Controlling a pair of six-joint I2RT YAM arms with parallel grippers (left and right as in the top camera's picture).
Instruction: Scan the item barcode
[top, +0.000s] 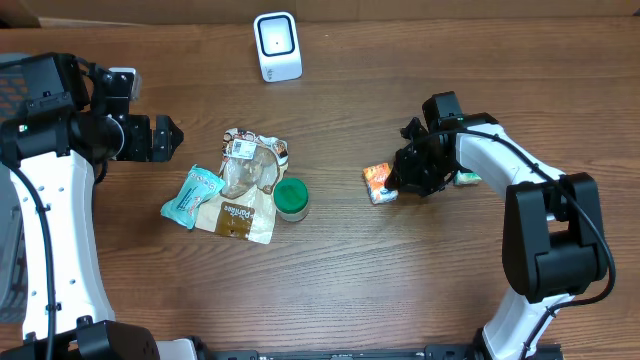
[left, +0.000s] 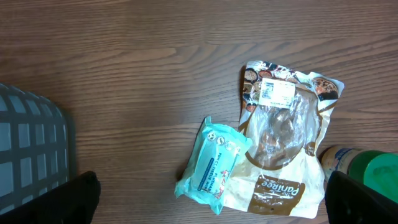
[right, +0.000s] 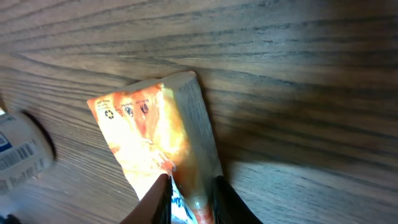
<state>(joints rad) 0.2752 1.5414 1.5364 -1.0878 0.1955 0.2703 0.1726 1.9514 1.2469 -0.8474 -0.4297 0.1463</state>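
A white barcode scanner (top: 277, 45) stands at the table's far edge, its window facing the table. An orange snack packet (top: 379, 183) lies right of centre. My right gripper (top: 408, 178) reaches onto it from the right. In the right wrist view both fingers straddle the near end of the orange packet (right: 155, 124), but the right gripper (right: 191, 193) is still part open. My left gripper (top: 160, 138) hovers at the left, open and holding nothing. In the left wrist view the left gripper (left: 211, 186) is spread wide above the pile of goods.
Left of centre lie a teal tissue pack (top: 190, 196), a clear-and-brown bread bag (top: 245, 185) with a white label, and a green-lidded jar (top: 291, 198). A small white barcoded item (right: 18, 152) sits beside the right arm. A grey basket (left: 31, 149) is at the left edge.
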